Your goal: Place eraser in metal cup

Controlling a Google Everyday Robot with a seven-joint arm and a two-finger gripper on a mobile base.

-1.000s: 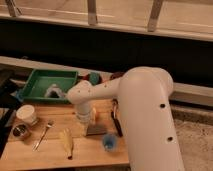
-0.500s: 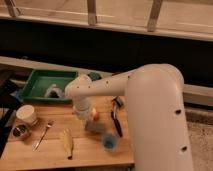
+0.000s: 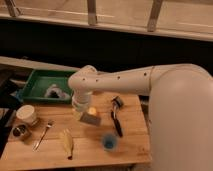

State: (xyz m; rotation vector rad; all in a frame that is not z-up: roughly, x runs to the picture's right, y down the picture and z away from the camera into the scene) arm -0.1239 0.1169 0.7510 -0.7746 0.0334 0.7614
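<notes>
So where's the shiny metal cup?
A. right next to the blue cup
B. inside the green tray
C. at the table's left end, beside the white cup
C: the metal cup stands at the left end of the table beside the white cup; the gripper, jaws shut, is mid-table by the eraser.

gripper: pale white, left of the frame's centre, right above the eraser
eraser: plain grey
arm: white, a few small dark dots along it
metal cup: shiny silver-grey, dark inside, lower left
white cup: cream-white
blue cup: bright blue, lower centre
tray: green
fruit: orange-yellow
long tool: black
fork: silvery
table: light brown wood
</notes>
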